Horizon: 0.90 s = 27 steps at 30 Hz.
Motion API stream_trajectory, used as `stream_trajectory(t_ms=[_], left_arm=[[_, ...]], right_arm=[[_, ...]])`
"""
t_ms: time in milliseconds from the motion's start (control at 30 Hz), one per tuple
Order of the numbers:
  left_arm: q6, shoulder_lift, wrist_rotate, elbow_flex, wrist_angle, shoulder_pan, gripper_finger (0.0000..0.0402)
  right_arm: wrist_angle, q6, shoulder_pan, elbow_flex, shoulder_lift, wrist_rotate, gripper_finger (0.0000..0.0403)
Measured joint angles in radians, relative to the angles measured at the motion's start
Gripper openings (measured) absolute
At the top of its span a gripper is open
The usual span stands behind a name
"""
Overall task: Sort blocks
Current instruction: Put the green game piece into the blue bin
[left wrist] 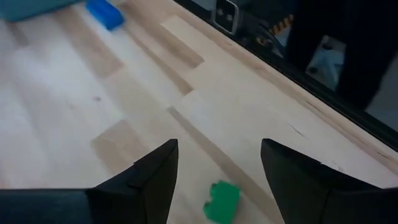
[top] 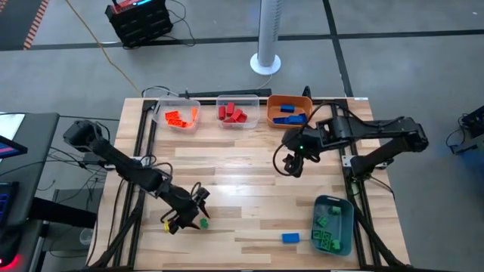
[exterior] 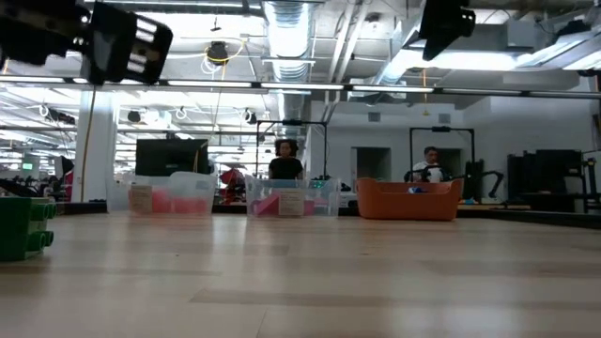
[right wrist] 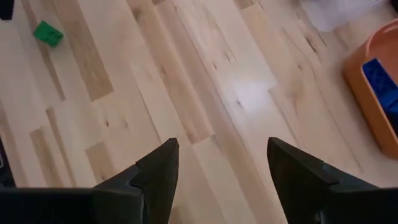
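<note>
A green block [top: 203,224] lies on the table near its near-left part; in the left wrist view the green block [left wrist: 222,201] sits on the wood between and just beyond my open fingers. My left gripper [top: 189,215] hovers over it, open [left wrist: 217,168], touching nothing. A blue block [top: 290,238] [left wrist: 104,14] lies flat near the near edge, right of centre. My right gripper [top: 295,162] hangs open [right wrist: 221,162] above bare wood at centre-right, holding nothing. The green block [exterior: 23,225] shows large at the low view's left; the green block [right wrist: 48,33] also appears far off in the right wrist view.
Along the far edge stand a clear bin with orange blocks [top: 179,115], a clear bin with red blocks [top: 236,112] and an orange bin with blue blocks [top: 289,110]. A blue-grey bin with green blocks [top: 333,224] sits at the near right. People stand in the room behind.
</note>
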Motion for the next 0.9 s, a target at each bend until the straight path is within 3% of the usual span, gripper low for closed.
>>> stream_trajectory(t_ms=[100, 333, 633, 733, 900], left_arm=[[0.005, 0.089, 0.047, 0.0, 0.076, -0.005, 0.0237], [0.056, 0.226, -0.014, 0.013, 0.105, -0.006, 0.0247], [0.058, 0.358, 0.0, 0.013, 0.116, -0.006, 0.0242], [0.054, 0.358, -0.021, 0.014, 0.109, -0.007, 0.0215], [0.088, 0.359, -0.034, 0.015, 0.102, -0.008, 0.0111]], right_arm=[[0.0, -0.024, -0.017, 0.0, 0.0, -0.002, 0.0248], [-0.002, -0.031, -0.035, 0.0, 0.0, -0.03, 0.0248], [-0.005, -0.036, -0.033, 0.0, 0.0, -0.048, 0.0248], [-0.005, -0.038, -0.033, 0.0, 0.0, -0.048, 0.0248], [-0.003, -0.06, -0.033, 0.0, 0.0, -0.048, 0.0248]])
